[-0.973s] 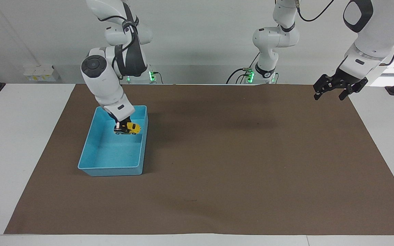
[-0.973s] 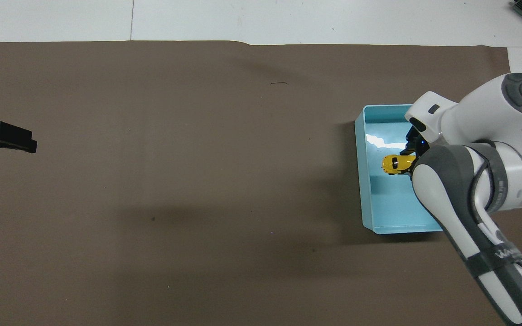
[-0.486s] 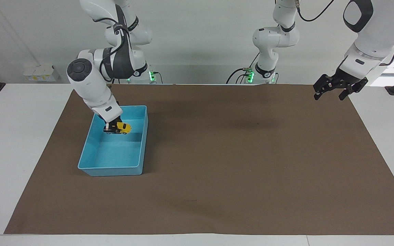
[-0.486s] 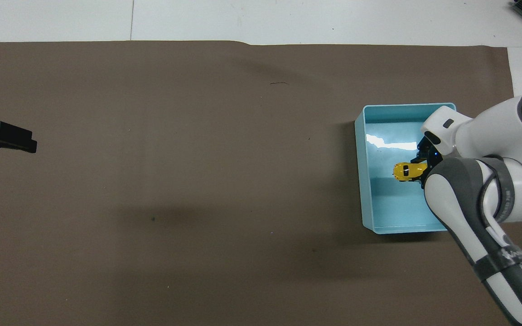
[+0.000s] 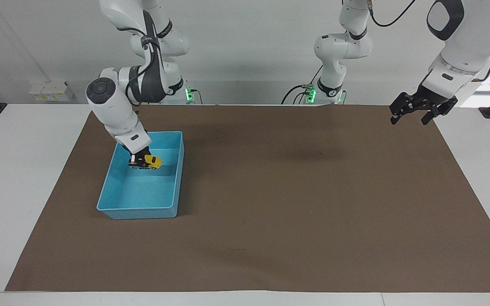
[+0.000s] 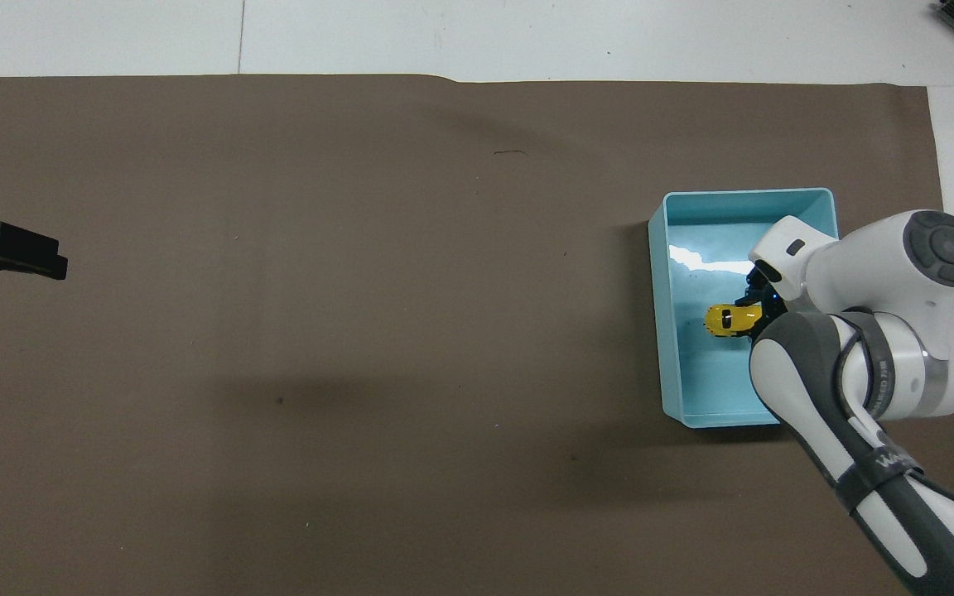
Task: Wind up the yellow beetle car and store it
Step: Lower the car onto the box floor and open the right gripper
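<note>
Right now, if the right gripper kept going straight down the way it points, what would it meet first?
Most likely the floor of the light blue bin. The right gripper, shut on the yellow beetle car, points down into the bin; how high it hangs above the floor is unclear.

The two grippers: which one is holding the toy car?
The right gripper holds the yellow car, low inside the blue bin. The left gripper holds nothing; it waits over the brown mat's corner.
</note>
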